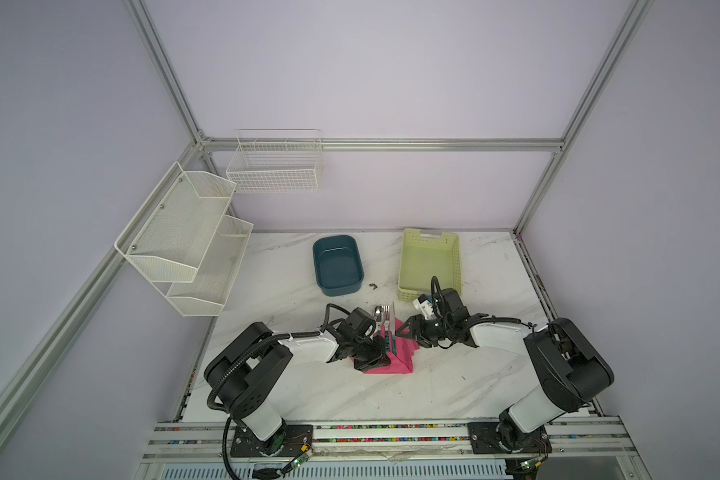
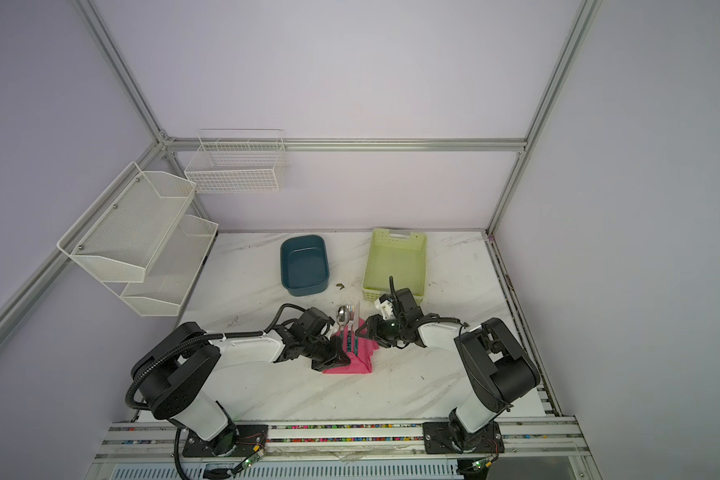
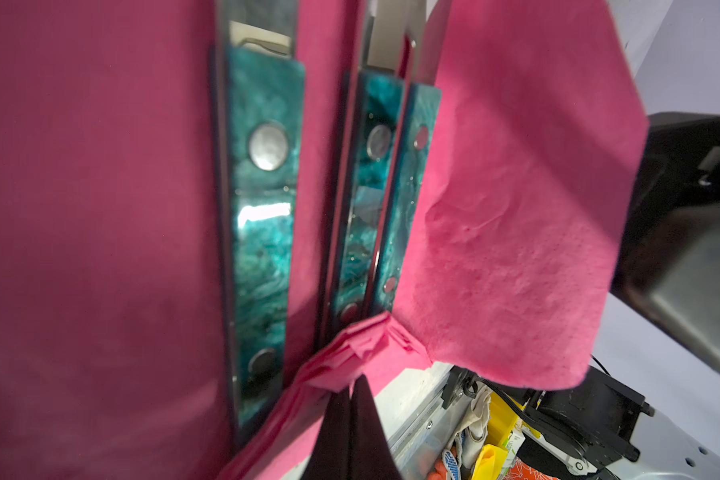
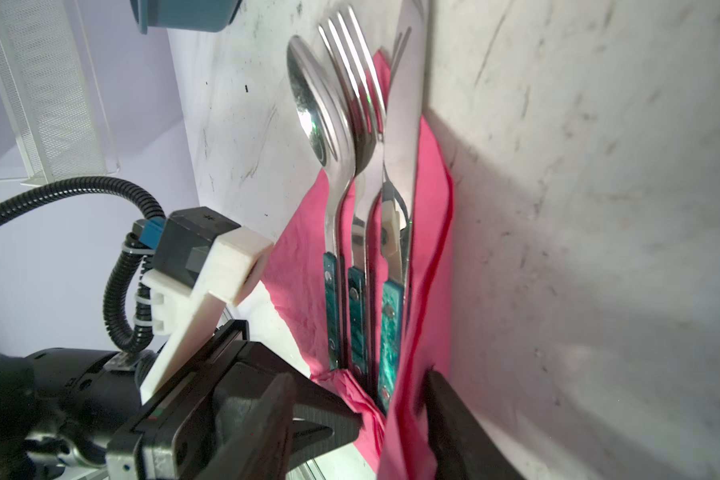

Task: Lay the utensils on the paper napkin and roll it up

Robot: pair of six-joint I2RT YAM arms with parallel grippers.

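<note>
I see the utensils (image 4: 362,124) lying parallel on the paper napkin (image 1: 387,369), heads toward the far wall; left gripper (image 3: 351,399) pinches the napkin's bunched fold, right gripper (image 1: 403,327) gapes.

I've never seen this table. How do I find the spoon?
Near the middle of the marble table lies a pink napkin. Of the three teal-handled utensils on it, the spoon is leftmost in both top views, with a round bowl, not prongs or a blade.

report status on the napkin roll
Left gripper shut on bunched edge of paper napkin. Right gripper open beside raised flap. Utensils lie on napkin, not rolled. Nothing in the way.
</note>
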